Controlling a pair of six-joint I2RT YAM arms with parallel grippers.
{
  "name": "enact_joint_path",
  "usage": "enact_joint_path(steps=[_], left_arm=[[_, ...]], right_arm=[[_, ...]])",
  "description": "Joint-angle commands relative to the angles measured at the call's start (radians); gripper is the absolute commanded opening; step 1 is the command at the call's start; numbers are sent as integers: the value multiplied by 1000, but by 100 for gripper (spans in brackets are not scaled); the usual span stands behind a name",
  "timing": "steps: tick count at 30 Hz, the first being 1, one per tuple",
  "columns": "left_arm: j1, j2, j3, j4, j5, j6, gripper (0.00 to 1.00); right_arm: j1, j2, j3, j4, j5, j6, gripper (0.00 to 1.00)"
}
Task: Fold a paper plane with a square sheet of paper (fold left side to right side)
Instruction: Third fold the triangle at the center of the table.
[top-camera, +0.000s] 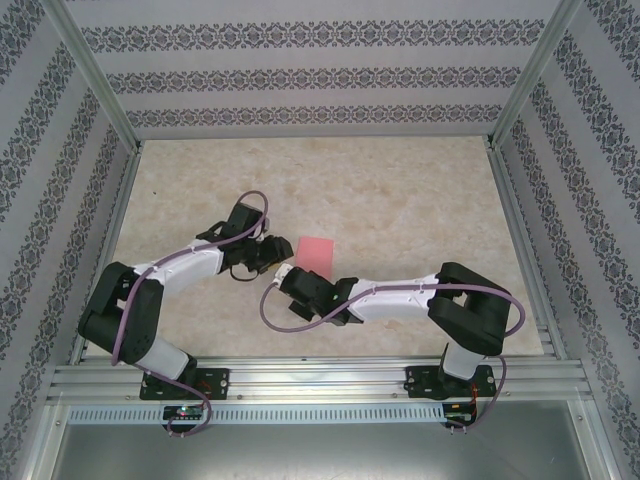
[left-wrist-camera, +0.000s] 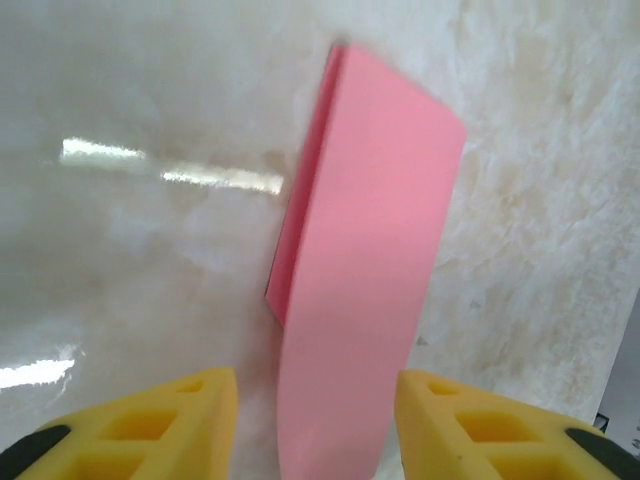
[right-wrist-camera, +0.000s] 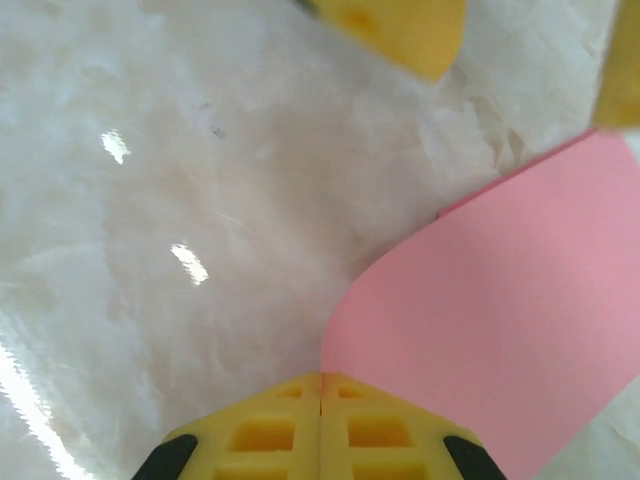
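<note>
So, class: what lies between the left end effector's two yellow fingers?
The square sheet of paper runs down between the left end effector's parted fingers, in the left wrist view.

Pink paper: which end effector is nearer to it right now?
Right, narrowly. The paper lies beyond the tips of the open left end effector. The shut right end effector has its tips at the paper's curled edge; contact is unclear.

Paper sheet (top-camera: 314, 250) on table (top-camera: 420, 190), right of left tool (top-camera: 272, 252), behind right tool (right-wrist-camera: 320, 388)
</note>
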Motion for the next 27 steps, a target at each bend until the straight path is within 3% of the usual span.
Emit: enact_joint_path(steps=[1,11,27], left_arm=[[12,17,92,-75,9,81,45],[1,267,217,107,187,67,31],[-45,522,391,27,172,142,27]], right_arm=[[-8,-17,-16,9,-24,8,0],[-18,-27,-35,22,-36,20,0],[-50,-31,-41,28,-119,45,0]])
